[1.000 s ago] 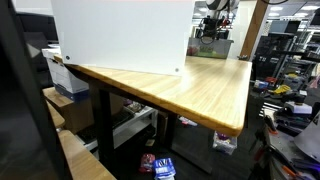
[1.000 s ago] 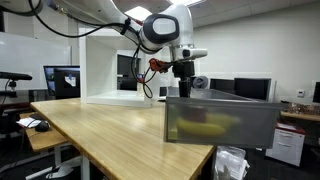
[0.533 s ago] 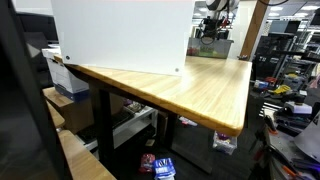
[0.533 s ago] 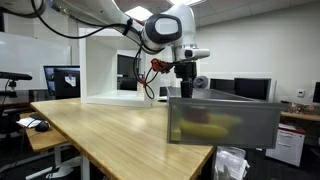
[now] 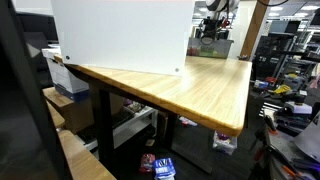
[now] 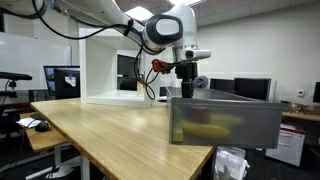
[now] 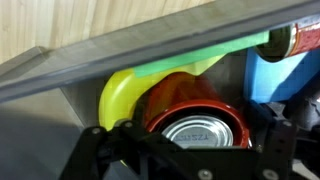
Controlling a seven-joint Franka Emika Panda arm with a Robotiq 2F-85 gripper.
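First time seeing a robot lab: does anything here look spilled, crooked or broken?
Nothing stands out. The can stands upright in the bin, crowded by a yellow thing and a blue thing; nothing lies spilled on the table. The open gripper hangs above it.

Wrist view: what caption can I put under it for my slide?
Open claw over a red can in a grey bin, next to a yellow thing.

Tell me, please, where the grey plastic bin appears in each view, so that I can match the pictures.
In an exterior view: the grey bin is small, near the top, at the far end of the table.
In an exterior view: the grey bin is large, right of centre.
Wrist view: the grey bin shows as a slanted wall across the upper part.
Shared landmark: the wooden table under it.
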